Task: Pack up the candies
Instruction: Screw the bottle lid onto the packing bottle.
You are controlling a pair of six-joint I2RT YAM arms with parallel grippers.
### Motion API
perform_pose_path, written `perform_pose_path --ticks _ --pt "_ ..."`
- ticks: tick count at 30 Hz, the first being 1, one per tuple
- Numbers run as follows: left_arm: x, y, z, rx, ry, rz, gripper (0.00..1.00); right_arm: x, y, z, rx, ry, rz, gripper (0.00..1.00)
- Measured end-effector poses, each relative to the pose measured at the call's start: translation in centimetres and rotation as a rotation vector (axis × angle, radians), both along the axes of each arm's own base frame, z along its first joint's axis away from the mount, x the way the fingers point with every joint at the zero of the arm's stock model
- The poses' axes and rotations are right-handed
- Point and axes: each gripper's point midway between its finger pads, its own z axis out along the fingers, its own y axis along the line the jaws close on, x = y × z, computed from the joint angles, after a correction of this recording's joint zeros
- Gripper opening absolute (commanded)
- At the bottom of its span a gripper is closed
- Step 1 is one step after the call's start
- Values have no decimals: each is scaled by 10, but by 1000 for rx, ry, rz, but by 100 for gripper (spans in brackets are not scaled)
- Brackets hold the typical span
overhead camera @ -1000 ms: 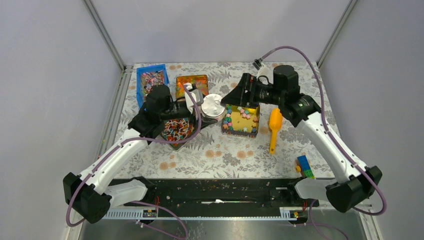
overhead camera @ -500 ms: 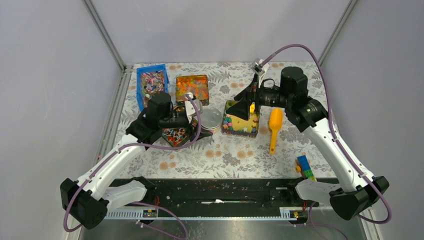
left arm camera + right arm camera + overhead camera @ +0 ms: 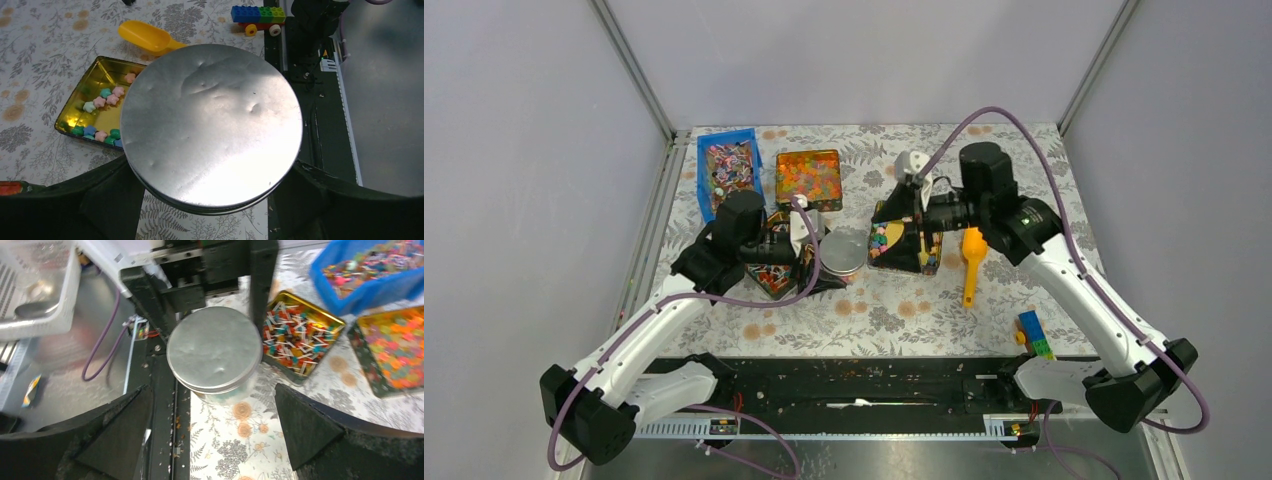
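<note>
The candies [image 3: 882, 240] are pastel star pieces lying in a gold square tin [image 3: 931, 262] at mid table. They also show in the left wrist view [image 3: 102, 100], along the tin's edges. My left gripper [image 3: 836, 258] is shut on a round jar with a dented silver lid [image 3: 844, 250], just left of the tin. The lid fills the left wrist view [image 3: 210, 120], with my left gripper [image 3: 210, 200] around it. My right gripper [image 3: 896, 215] is open and empty above the tin's left part. It faces the jar [image 3: 215, 352], and my right gripper [image 3: 215, 440] holds nothing.
A yellow scoop [image 3: 972, 258] lies right of the candy tin. A tin of stick sweets [image 3: 769, 272] sits under my left arm. A blue bin [image 3: 727, 165] and a tin of orange beads [image 3: 809, 175] stand at the back. A brick toy [image 3: 1033, 333] lies near right.
My left gripper has carried the jar toward the near side, away from the bead tin. My right gripper has turned and shifted a little toward the near side over the candy tin.
</note>
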Motion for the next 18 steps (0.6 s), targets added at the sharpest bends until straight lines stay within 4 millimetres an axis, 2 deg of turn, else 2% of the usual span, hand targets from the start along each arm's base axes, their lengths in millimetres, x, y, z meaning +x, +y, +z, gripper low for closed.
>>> perform_pose_path --ticks 7,18 --pt "-13 0 -6 -9 28 -51 52 -37 25 -21 -55 -51 180 100" --pt "-17 -1 -5 -17 36 -76 51 -34 40 -23 -75 -92 201 99"
